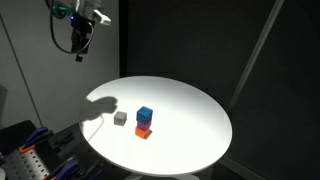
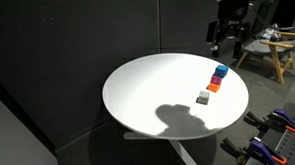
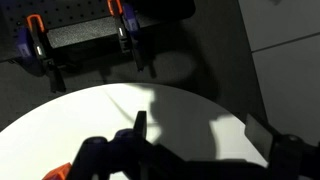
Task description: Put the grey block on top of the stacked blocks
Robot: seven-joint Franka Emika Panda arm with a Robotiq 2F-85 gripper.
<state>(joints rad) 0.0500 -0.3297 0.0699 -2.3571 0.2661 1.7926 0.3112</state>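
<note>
The grey block lies on the round white table, just beside the stacked blocks. The stack is a blue cube on a magenta cube on an orange-red cube. In an exterior view the grey block sits near the table's edge, with the blue cube, the magenta cube and the orange-red cube behind it. My gripper hangs high above the table, well away from the blocks, and also shows in an exterior view. In the wrist view the gripper is open and empty, and the grey block is out of view.
Orange-handled clamps on a rack stand beyond the table's edge; they also show in both exterior views. Dark curtains surround the table. A wooden armchair is at the back. The arm's shadow falls on the tabletop.
</note>
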